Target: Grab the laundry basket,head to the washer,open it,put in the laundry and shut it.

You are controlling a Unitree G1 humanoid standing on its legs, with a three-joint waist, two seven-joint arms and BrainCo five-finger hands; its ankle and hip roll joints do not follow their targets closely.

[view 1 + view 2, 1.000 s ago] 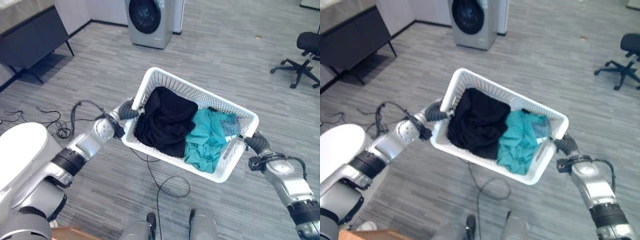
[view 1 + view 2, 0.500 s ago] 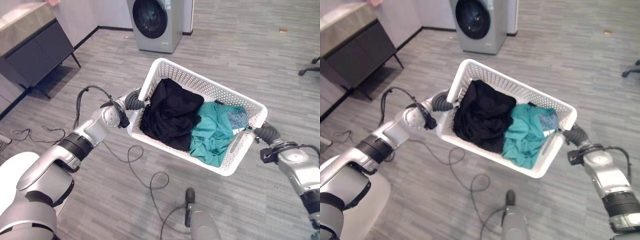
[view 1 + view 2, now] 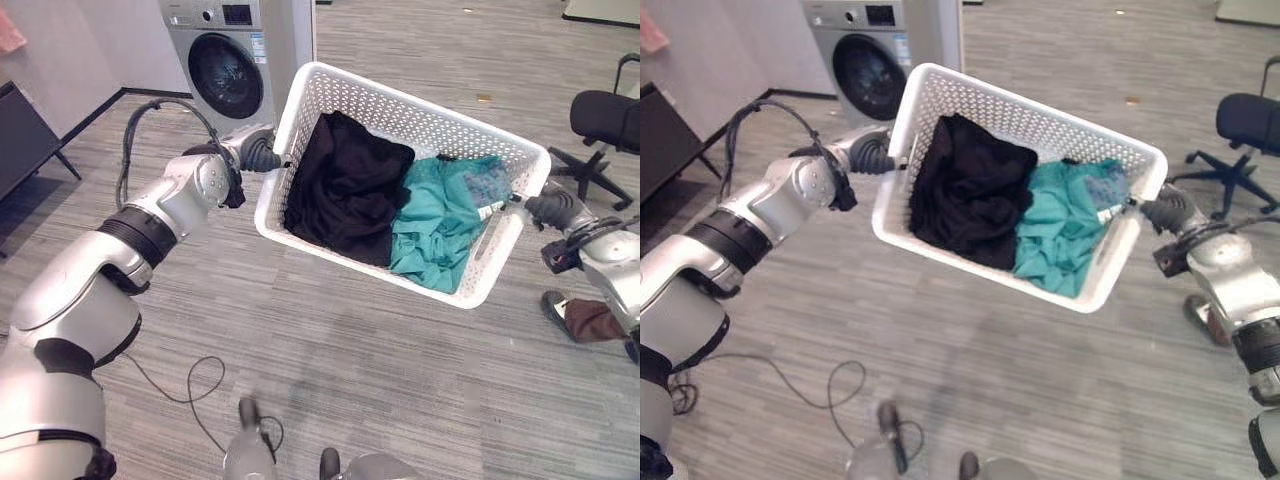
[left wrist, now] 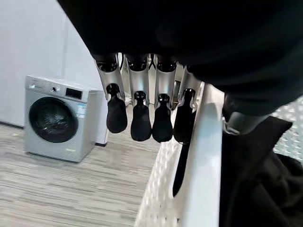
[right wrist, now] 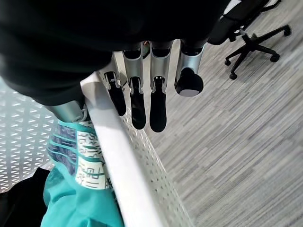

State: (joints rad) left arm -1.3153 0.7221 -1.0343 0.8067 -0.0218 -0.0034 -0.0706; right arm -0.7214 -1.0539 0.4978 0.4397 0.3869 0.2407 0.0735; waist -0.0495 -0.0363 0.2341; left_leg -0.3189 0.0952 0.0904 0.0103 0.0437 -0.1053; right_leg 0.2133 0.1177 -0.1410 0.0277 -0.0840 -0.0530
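I hold a white perforated laundry basket [image 3: 352, 92] in the air in front of me, roughly level. A black garment [image 3: 345, 190] fills its left half and a teal garment [image 3: 440, 225] its right half. My left hand [image 3: 255, 155] is shut on the basket's left rim [image 4: 203, 156], fingers [image 4: 142, 118] curled over the outside. At the other end, my right hand [image 3: 550, 208] is shut on the right rim [image 5: 123, 165], fingers [image 5: 139, 104] hooked outside beside the teal cloth [image 5: 75, 198]. The grey washer [image 3: 225, 65] stands at the upper left, its door closed.
A black office chair [image 3: 605, 115] stands at the right. A person's shoe and trouser leg [image 3: 575, 318] show by the right edge, close to my right arm. A dark cabinet [image 3: 20, 140] sits at the far left. Grey plank floor lies between me and the washer.
The whole view has shifted as I move: the washer now looks nearer and sits further left. The basket stays held at both ends with the clothes unmoved in it.
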